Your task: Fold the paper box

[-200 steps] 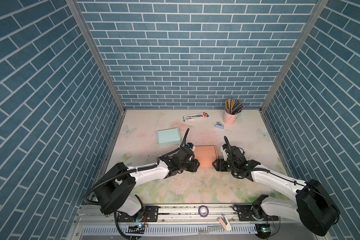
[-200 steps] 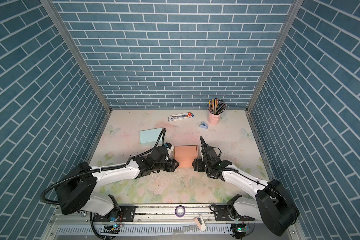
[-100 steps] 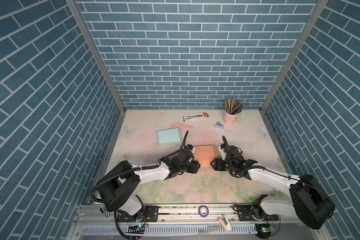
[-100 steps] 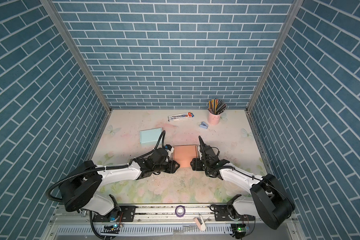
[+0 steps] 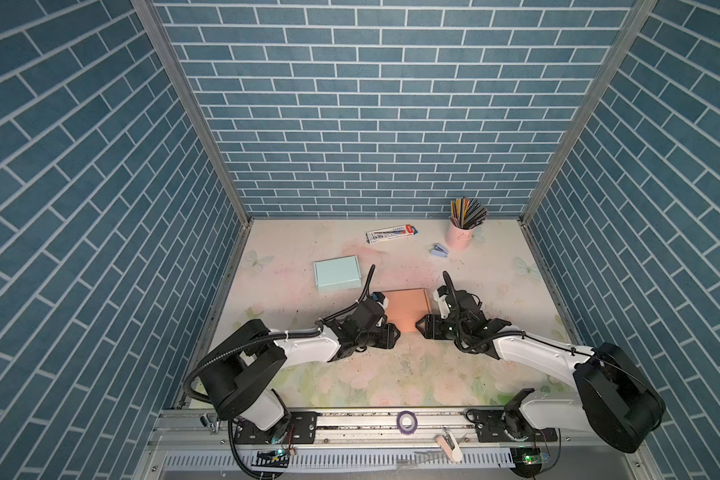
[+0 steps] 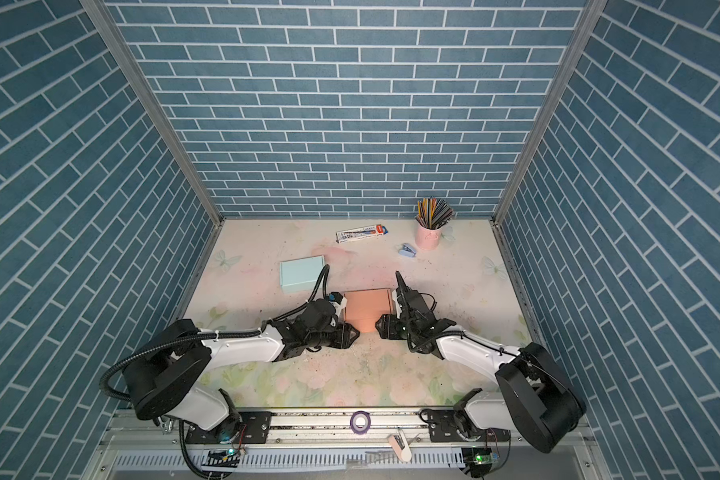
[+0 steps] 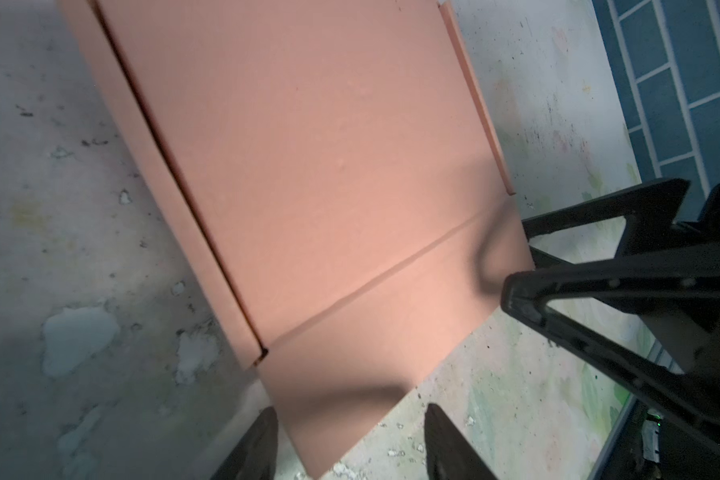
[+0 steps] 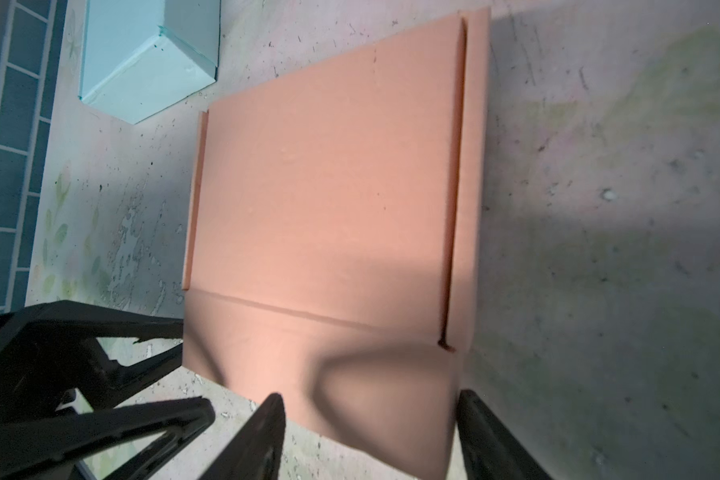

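Paper box lies flat mid-tabletop; left gripper and right gripper, jaws apart, have edged inward around its near flap, likely to fold it.

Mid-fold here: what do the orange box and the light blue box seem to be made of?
The orange box looks like thin card or stiff paper, matte: pressed crease lines, a thin cut edge, no glare. The light blue box is probably similar paperboard, matte: crisp folded corners and a diagonal fold on its end. No fluting shows on either, though the edges are blurry.
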### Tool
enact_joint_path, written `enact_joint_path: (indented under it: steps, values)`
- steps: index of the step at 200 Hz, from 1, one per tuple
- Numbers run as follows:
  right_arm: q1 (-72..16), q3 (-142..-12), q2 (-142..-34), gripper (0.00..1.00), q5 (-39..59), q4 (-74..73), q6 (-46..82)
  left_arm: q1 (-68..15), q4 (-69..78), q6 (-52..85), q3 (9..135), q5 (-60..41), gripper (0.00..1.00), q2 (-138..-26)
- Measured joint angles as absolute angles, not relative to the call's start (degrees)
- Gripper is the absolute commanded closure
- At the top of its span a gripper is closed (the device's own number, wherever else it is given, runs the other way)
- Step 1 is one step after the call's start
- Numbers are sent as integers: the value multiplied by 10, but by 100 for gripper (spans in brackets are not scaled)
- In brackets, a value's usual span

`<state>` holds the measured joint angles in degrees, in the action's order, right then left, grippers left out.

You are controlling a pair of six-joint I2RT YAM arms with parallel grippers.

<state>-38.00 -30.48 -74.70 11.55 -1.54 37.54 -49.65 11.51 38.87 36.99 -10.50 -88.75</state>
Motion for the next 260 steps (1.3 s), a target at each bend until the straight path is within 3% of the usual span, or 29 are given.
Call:
enact_joint_path:
  steps: [176, 260]
  values:
    - [-383, -312, -806, 43, 90, -24, 357, -484, 150, 376, 369, -81, 57, -918]
    - [-383, -323, -818, 44, 70, -26, 342, -479, 159, 365, 368, -87, 51, -925]
